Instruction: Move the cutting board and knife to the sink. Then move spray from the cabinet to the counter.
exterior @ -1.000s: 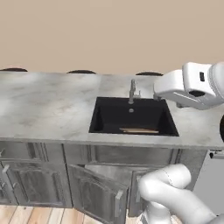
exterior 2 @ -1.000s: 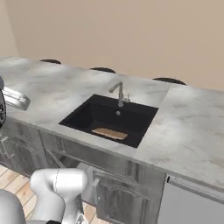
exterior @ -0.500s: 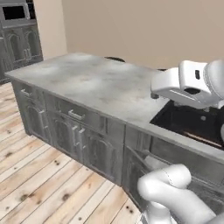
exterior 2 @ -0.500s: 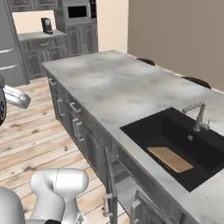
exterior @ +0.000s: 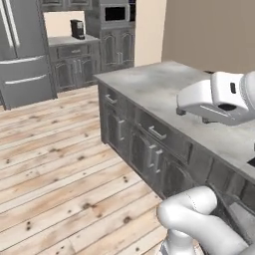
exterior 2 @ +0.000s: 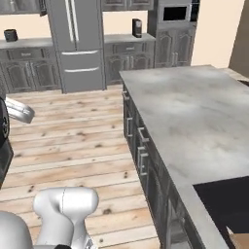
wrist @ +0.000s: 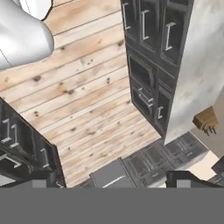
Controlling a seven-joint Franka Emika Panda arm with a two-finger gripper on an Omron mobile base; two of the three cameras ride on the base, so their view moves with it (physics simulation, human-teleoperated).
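Note:
The grey-white marbled counter (exterior 2: 194, 112) of the island runs away from me, also in the left base view (exterior: 164, 82) and at the left edge of the hand view (wrist: 199, 65). The black sink (exterior 2: 221, 204) is cut off at the lower right. A corner of the light-brown cutting board (exterior 2: 240, 241) shows inside it at the frame's bottom edge. Knife and spray are out of view. My gripper (wrist: 113, 180) is open with nothing between its dark tips, looking down at wooden floor and base cabinets. The white hand (exterior: 214, 99) hovers over the floor beside the island.
A steel fridge (exterior 2: 78, 44) stands at the far wall, beside base cabinets carrying a black coffee machine (exterior 2: 137, 26) and a tall unit with a microwave (exterior 2: 176, 12). Open plank floor (exterior: 60, 164) lies left of the island. A brown knife block stands on another counter.
The whole picture has swung left, so the base has turned: the sink has slid off to the right, and the fridge wall and floor have come into view. The hand keeps its place.

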